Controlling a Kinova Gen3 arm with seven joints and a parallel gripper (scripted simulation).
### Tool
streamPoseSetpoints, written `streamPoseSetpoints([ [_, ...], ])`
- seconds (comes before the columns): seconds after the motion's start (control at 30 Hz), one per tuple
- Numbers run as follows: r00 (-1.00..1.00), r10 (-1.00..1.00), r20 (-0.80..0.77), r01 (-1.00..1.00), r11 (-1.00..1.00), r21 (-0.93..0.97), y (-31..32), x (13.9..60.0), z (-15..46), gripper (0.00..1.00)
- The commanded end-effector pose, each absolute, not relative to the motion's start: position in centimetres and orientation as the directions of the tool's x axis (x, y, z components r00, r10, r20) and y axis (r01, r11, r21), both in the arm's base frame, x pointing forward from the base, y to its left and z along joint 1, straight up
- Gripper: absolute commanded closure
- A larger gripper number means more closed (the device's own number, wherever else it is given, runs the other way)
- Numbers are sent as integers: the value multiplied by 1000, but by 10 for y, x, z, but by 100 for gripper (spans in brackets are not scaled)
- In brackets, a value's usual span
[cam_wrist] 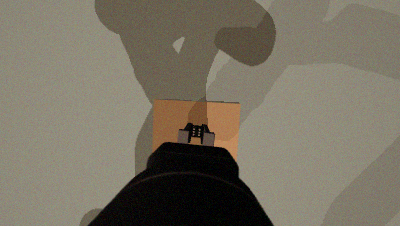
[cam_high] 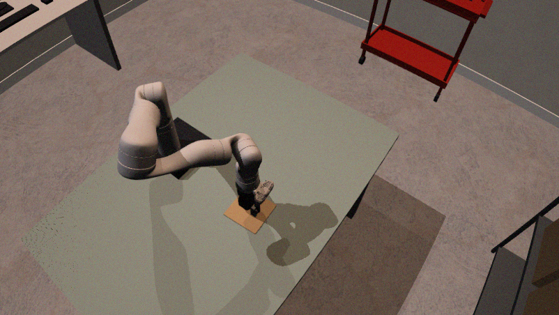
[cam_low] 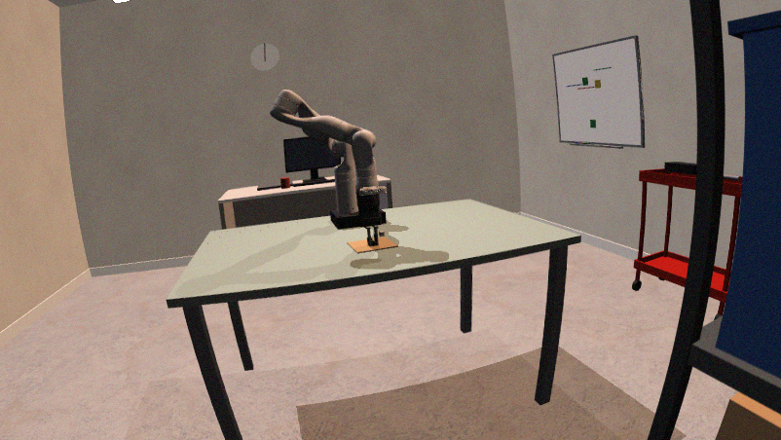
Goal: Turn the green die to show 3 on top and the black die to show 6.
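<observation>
The orange mat (cam_high: 247,221) (cam_low: 358,246) (cam_wrist: 169,120) lies flat on the grey-green table (cam_high: 297,117) (cam_low: 262,262) (cam_wrist: 60,100). My gripper (cam_high: 254,212) (cam_low: 373,241) (cam_wrist: 196,130) points straight down and its fingertips are low over the mat's middle. In the wrist view a black die (cam_wrist: 197,130) with white pips sits between the two grey fingertips, which are narrow around it. The die is at or just above the mat; I cannot tell if it touches. The green die and the white die are hidden in every view, perhaps behind the gripper body.
A red cart (cam_high: 415,50) (cam_low: 684,229) stands beside the table. A desk with a monitor (cam_low: 306,156) stands behind the arm's base. The mat lies near the table's middle, away from the edges.
</observation>
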State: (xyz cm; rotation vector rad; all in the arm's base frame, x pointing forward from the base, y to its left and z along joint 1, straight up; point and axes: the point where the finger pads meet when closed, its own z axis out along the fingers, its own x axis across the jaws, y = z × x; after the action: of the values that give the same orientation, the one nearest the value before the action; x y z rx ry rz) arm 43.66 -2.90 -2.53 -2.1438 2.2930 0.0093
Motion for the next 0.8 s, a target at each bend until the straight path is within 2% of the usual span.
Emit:
streamPoseSetpoints([
  [0.0, -67, -998, -6, -998, 67, 1, -29, 437, -25, 60],
  [0.03, -67, -998, -6, -998, 67, 1, -29, 437, -25, 60],
  [0.07, -67, -998, -6, -998, 67, 1, -29, 437, -25, 54],
  [0.13, -67, -998, -6, -998, 67, 1, -29, 437, -25, 54],
  [0.17, -67, -998, -6, -998, 67, 1, -29, 437, -25, 48],
  [0.23, -67, -998, -6, -998, 67, 1, -29, 437, -25, 48],
  [0.27, -67, -998, -6, -998, 67, 1, -29, 437, -25, 42],
  [0.33, -67, -998, -6, -998, 67, 1, -29, 437, -25, 42],
  [0.37, -67, -998, -6, -998, 67, 1, -29, 437, -25, 36],
  [0.77, -67, -998, -6, -998, 67, 1, -29, 437, -24, 36],
])
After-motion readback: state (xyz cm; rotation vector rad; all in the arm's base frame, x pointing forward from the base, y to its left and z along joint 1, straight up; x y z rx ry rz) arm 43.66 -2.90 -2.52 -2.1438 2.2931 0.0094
